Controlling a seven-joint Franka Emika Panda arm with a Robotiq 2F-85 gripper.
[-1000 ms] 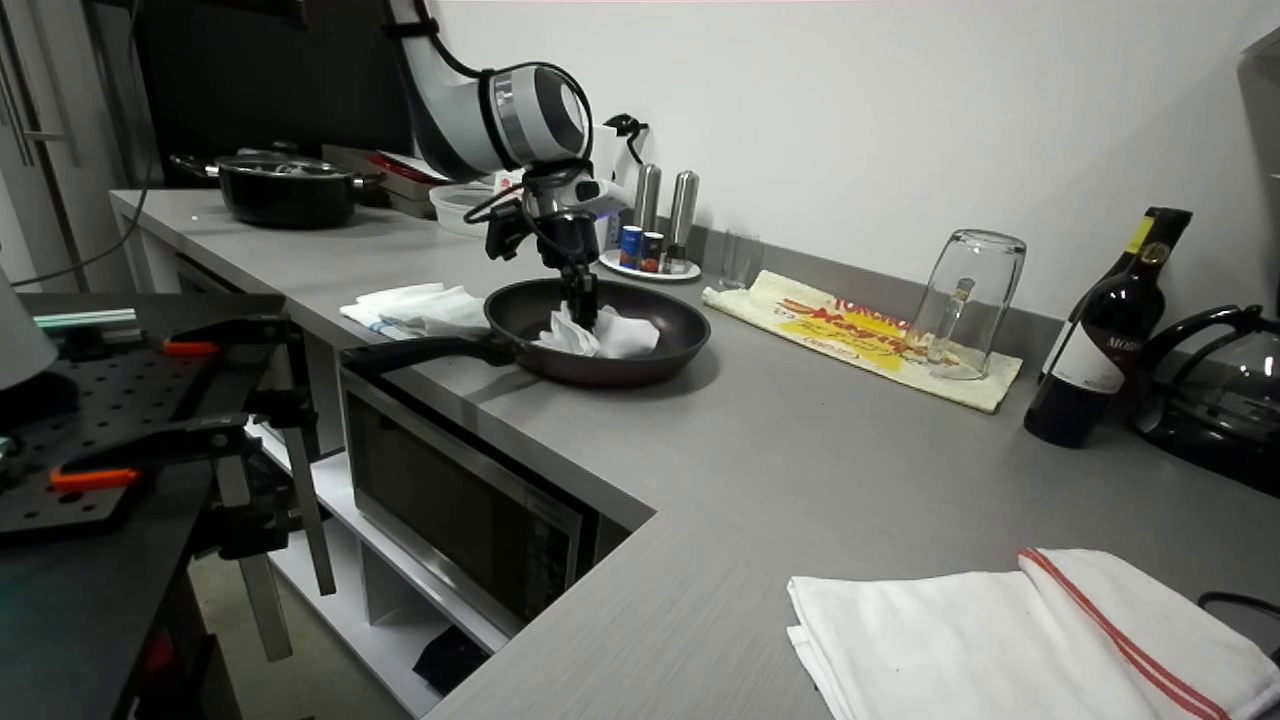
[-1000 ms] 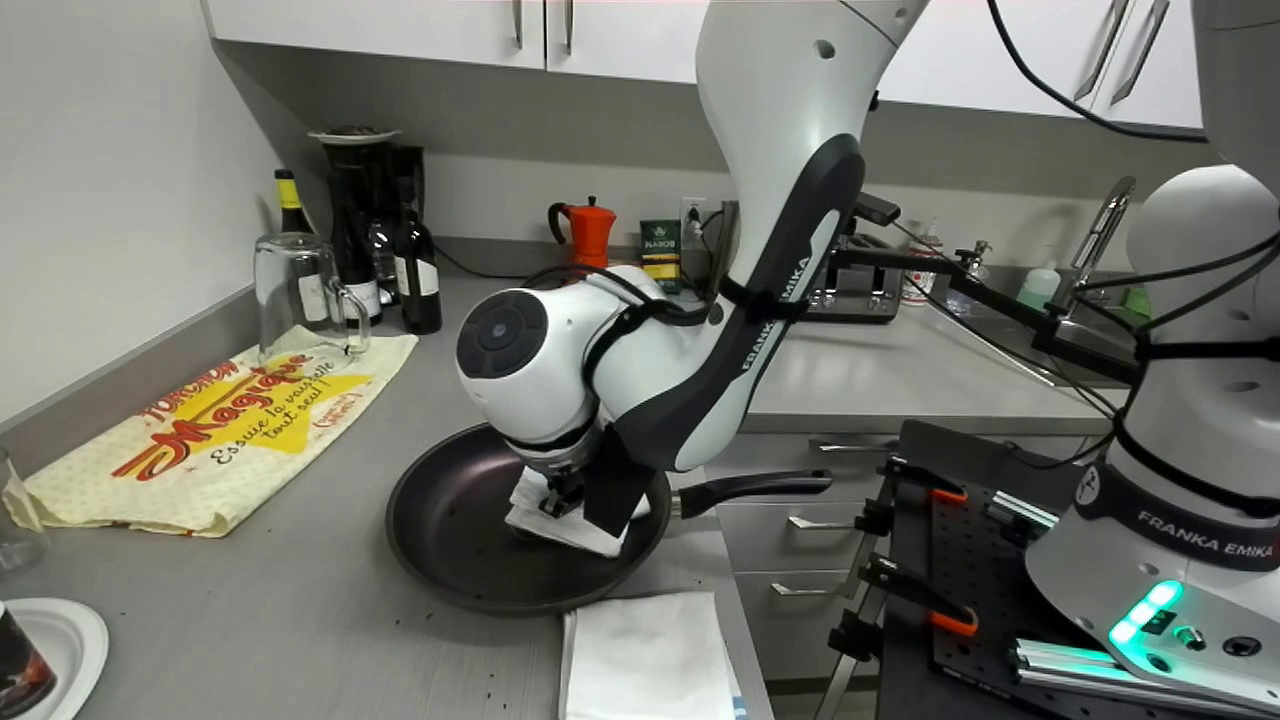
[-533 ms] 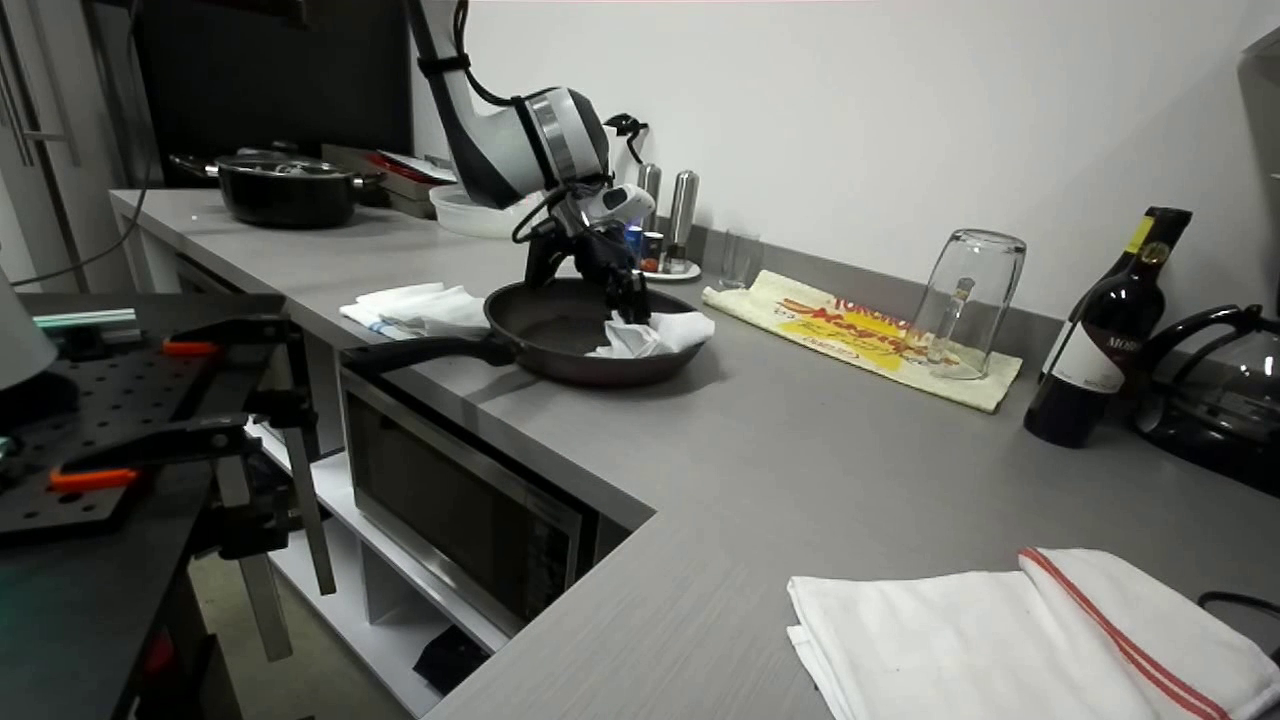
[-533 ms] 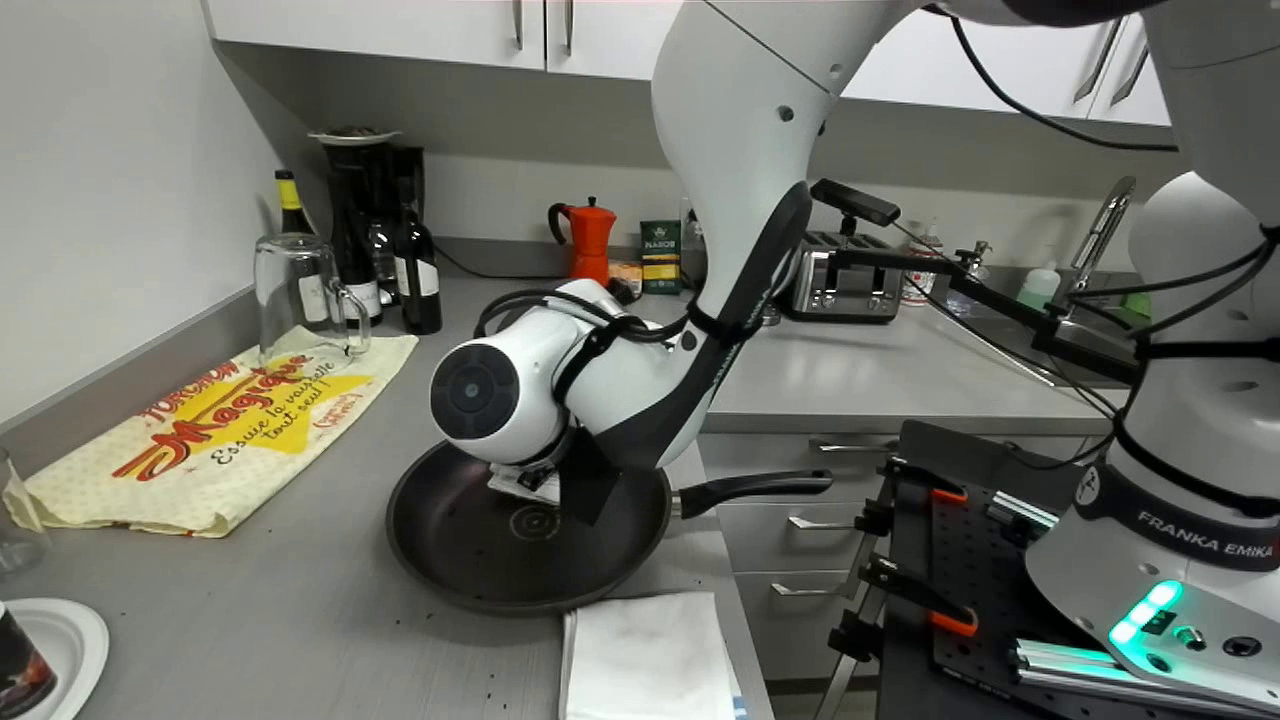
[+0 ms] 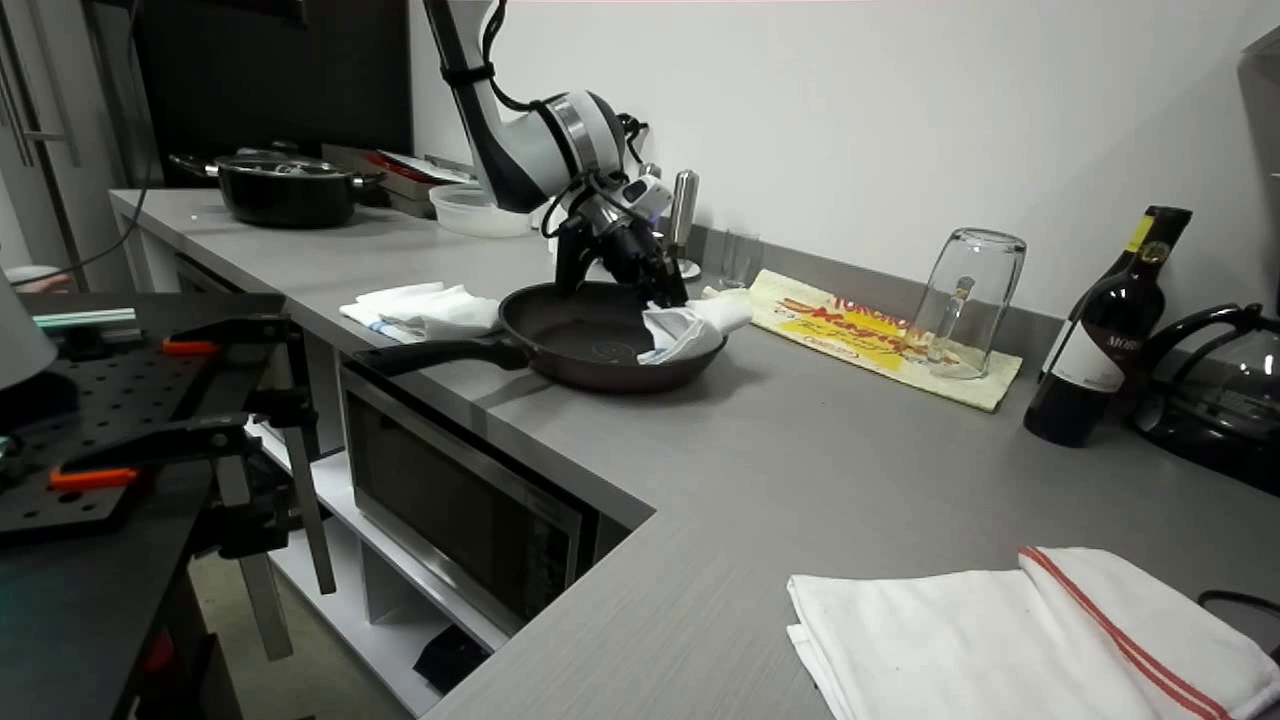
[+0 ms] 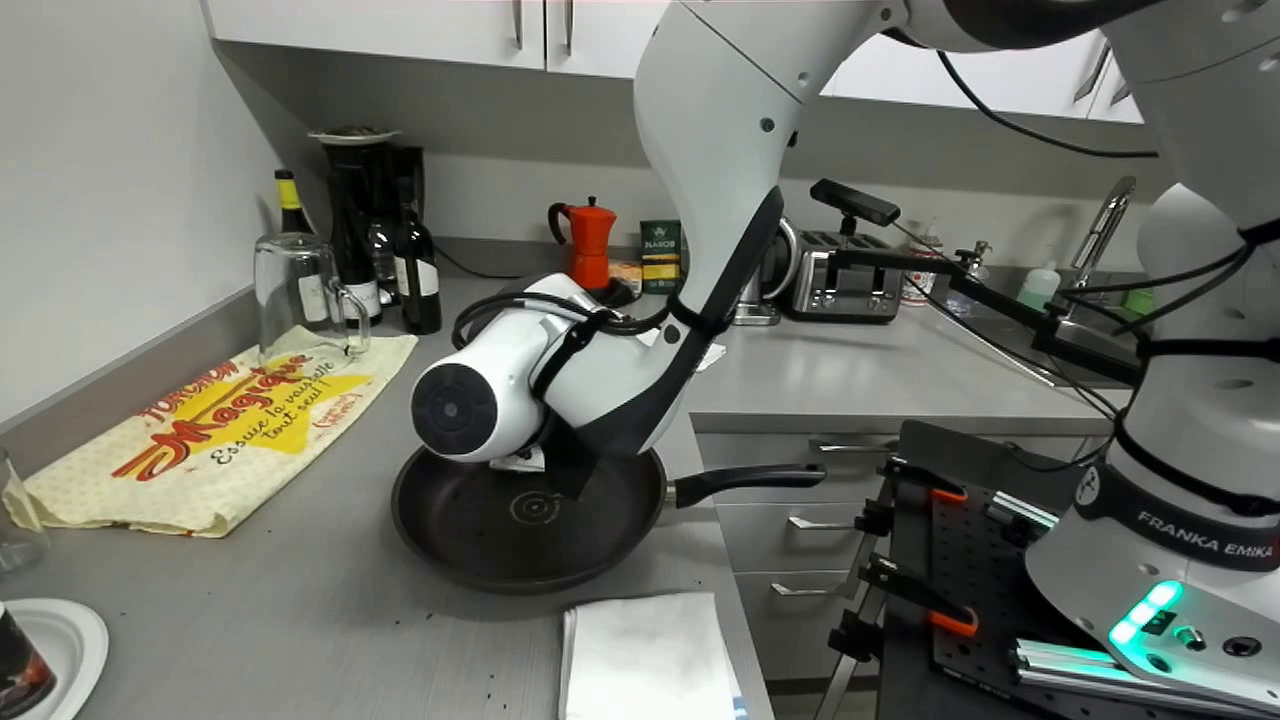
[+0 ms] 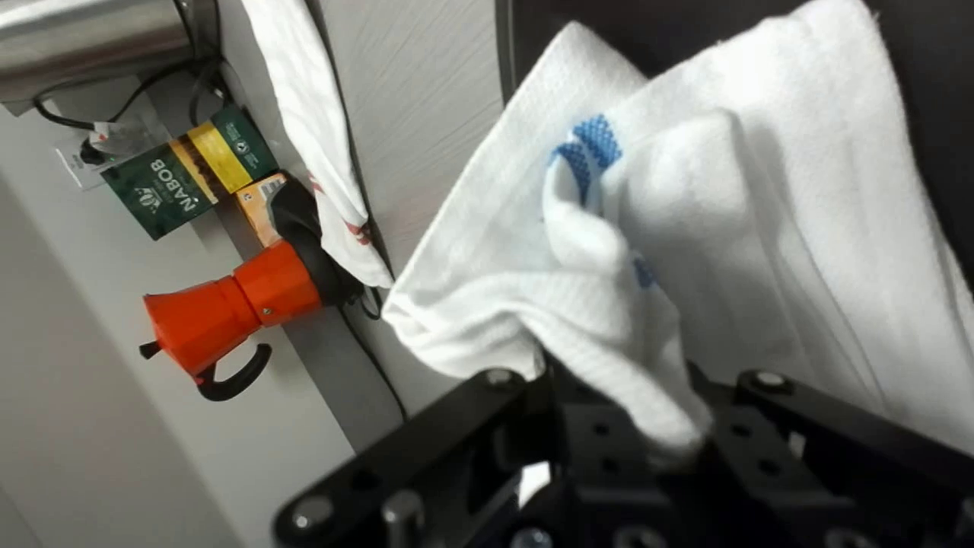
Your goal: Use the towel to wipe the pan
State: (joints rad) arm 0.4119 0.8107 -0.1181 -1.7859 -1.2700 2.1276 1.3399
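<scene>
Wrist view: white towel (image 7: 692, 213) in the end effector (image 7: 638, 396) pinch, across the pan rim (image 7: 510, 46).

In an exterior view, the robot arm (image 6: 715, 140) bends down over the dark pan (image 6: 520, 555), which stands on the grey table (image 6: 330, 630). The long pan handle (image 6: 745, 483) points toward the robot base (image 6: 1130, 570). Under the wrist (image 6: 505, 400), only a small white part of the towel (image 6: 521, 461) is visible. Just beside the pan lies a folded white cloth (image 6: 650, 660), near the table's edge.

towel (image 7: 685, 221): white, blue-banded | pan (image 6: 500, 545): near-black | cloth (image 5: 960, 640): white
</scene>
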